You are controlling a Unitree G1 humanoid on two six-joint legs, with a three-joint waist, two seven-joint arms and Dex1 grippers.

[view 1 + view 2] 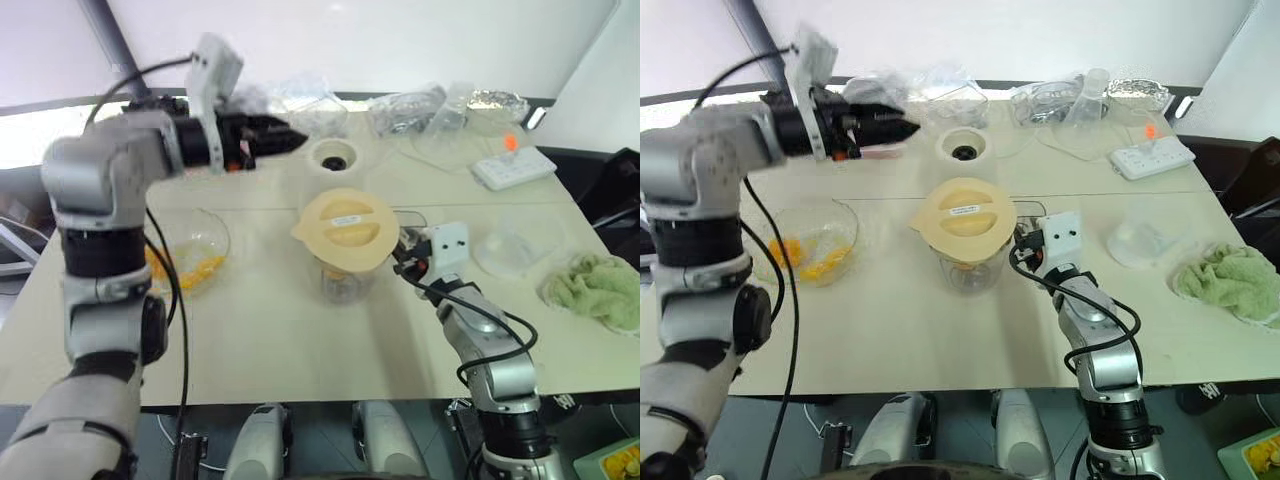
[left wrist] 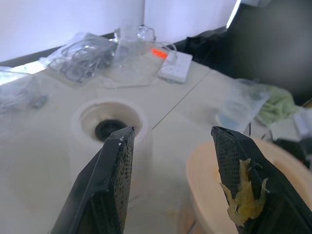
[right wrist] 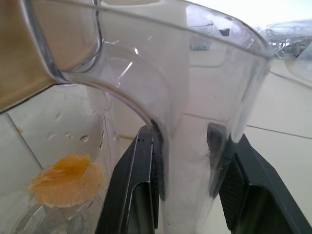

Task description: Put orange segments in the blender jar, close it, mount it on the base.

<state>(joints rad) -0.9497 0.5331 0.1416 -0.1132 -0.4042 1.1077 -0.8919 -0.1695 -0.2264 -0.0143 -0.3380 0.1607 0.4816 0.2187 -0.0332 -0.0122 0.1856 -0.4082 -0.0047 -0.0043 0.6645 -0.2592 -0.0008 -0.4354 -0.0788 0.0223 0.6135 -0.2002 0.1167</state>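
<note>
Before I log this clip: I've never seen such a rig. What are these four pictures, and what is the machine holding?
It's a two-armed humanoid robot. Two pictures look down from its head; the other two look along each gripper's fingers.

On the table stand the blender jar, its cream lid on top, the white base behind it, and a clear bowl of orange segments.

The right gripper is shut on the jar's handle; a segment lies inside the jar. The left gripper is open, holding nothing, raised near the base, pulp on one finger.

Open left hand [image 2: 168, 183], pulp-smeared, above the base [image 2: 109, 127]
</note>
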